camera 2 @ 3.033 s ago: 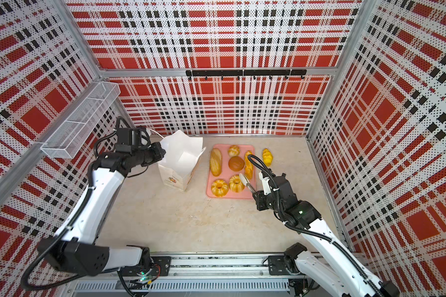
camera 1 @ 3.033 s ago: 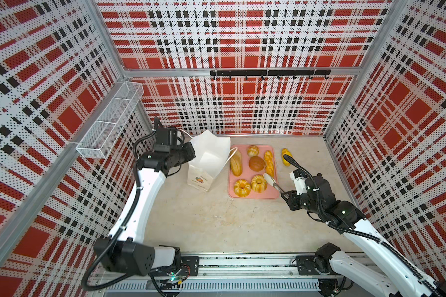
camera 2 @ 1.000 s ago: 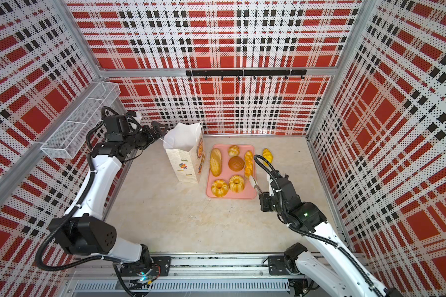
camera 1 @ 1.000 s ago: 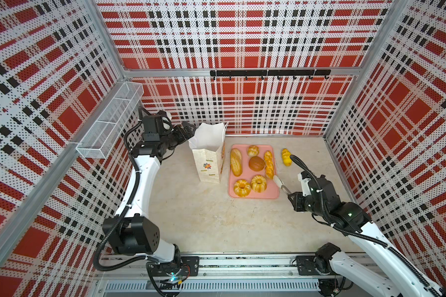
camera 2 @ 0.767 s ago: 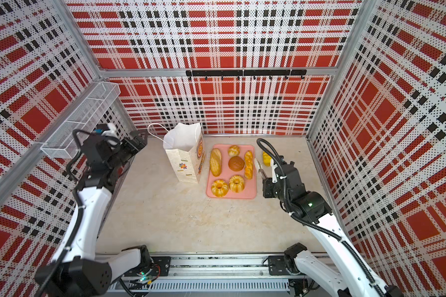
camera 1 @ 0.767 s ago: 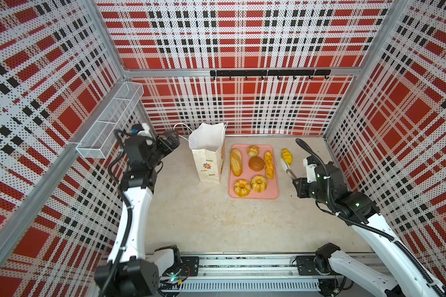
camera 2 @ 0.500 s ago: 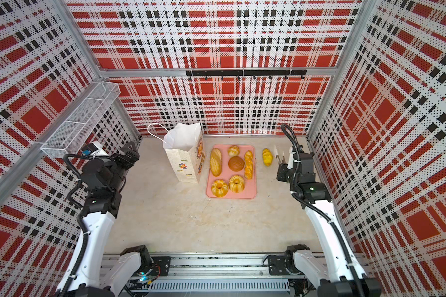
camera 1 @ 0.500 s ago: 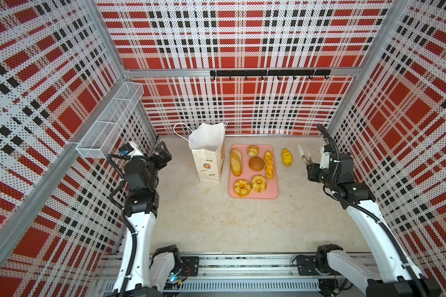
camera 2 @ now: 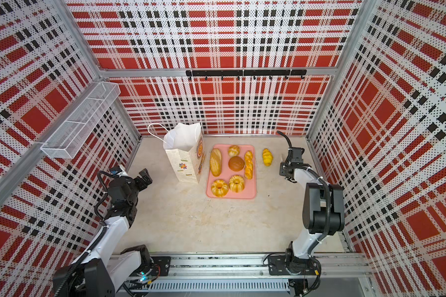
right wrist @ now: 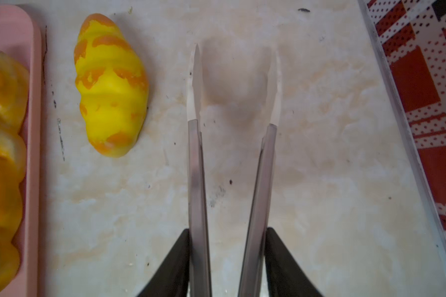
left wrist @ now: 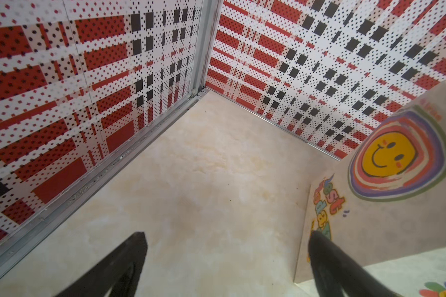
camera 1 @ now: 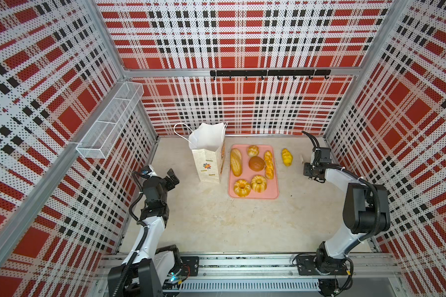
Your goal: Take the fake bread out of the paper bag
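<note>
We see a yellow smiley [left wrist: 388, 154] in rainbow rings on the paper bag [left wrist: 386, 226], with bubbly letters [left wrist: 330, 200] we cannot read. The bag stands upright beside the pink tray [camera 1: 252, 194]. Six glossy breads [camera 1: 236, 162] lie on it, and the croissant [right wrist: 111, 87] lies on the mottled table [right wrist: 319, 180]. Our right gripper [right wrist: 228, 231] clasps metal tongs [right wrist: 196, 167], white tips spread and pinching nothing. Our left gripper [left wrist: 227, 234] gapes.
</note>
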